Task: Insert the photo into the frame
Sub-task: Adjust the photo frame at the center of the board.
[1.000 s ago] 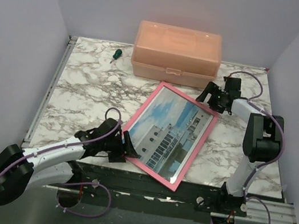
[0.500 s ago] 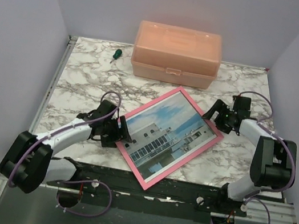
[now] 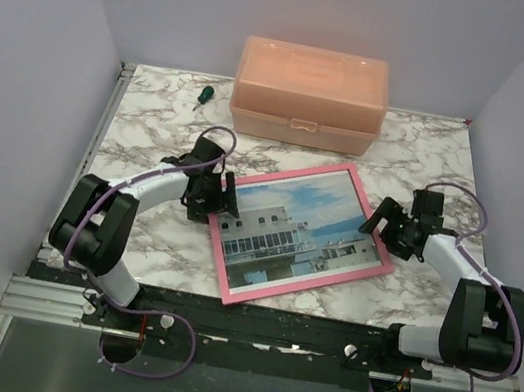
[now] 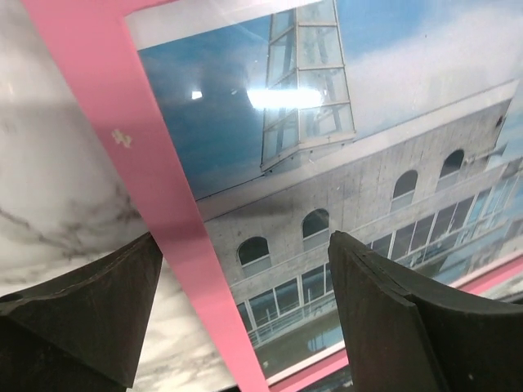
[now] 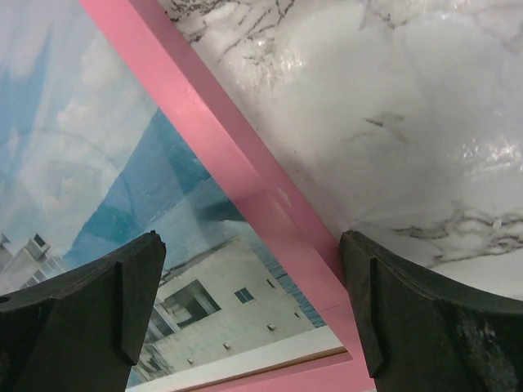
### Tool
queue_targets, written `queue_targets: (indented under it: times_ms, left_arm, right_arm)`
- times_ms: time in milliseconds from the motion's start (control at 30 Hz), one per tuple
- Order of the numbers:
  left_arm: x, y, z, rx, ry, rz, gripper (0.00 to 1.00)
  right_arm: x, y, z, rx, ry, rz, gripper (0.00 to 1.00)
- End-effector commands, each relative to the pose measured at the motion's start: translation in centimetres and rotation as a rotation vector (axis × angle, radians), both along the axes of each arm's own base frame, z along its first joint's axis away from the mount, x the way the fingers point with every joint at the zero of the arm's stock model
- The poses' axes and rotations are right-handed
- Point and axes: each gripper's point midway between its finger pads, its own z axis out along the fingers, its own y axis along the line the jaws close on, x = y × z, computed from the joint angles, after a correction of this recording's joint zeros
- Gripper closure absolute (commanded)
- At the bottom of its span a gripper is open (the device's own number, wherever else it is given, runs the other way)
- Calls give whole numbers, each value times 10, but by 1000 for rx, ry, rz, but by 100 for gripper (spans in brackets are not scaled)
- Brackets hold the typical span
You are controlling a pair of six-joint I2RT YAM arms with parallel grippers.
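Top external view: nearest the arm bases, the frame (image 3: 217, 261) lay flat and pink face up on the marble table (image 3: 141, 134), in front of the peach box (image 3: 311, 93) and apart from it. It was skewed, so one corner pointed away from the box. The photo (image 3: 296, 233) sat inside the pink border and filled it: white building, blue sky, thin pale margin, and a glare spot in the left wrist view that suggested a glossy surface. Judgement: insertion looked done. The back was hidden, so I could not tell whether it was secured. What seemed left was turning the frame straight, then backing both arms off. The left gripper (image 3: 218, 196), in front of the box's left end, had its fingers (image 4: 82, 310) spread, straddling the pink edge and pinching nothing. The right gripper (image 3: 386, 223), in front of the box's right end, was likewise spread over a frame corner. Farthest, a green screwdriver (image 3: 203, 94) lay just left of the box.
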Motion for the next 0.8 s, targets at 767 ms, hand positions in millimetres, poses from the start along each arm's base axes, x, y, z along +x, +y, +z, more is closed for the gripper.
queue_targets:
  times_ms: [767]
  left_arm:
    - [97, -34, 13, -72, -93, -113, 11]
  right_arm:
    - [-71, 75, -1, 405, 142, 98, 5]
